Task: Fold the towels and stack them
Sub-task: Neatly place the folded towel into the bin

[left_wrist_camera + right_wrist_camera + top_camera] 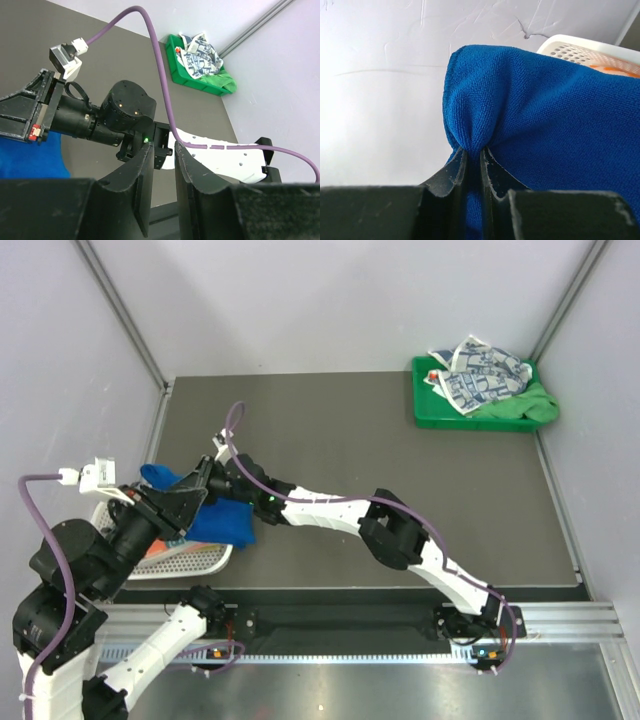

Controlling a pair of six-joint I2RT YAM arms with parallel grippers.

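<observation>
Right end effector (pixel 472 167) clamped on bunched fold of plain royal blue terry towel (pixel 545 130), at left side of dark bench (pixel 400 440), above white mesh plastic basket (pixel 190 558). Left end effector (pixel 162 182) beside it, fingers nearly together, narrow gap, nothing held. Far right: green plastic tray (pixel 435 415) holding white towel with navy print (pixel 480 375) atop green towel (pixel 525 405).

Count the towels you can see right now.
4, possibly more hidden: blue towel pinched in the right claw; orange one in the basket; printed and green in the tray.
</observation>
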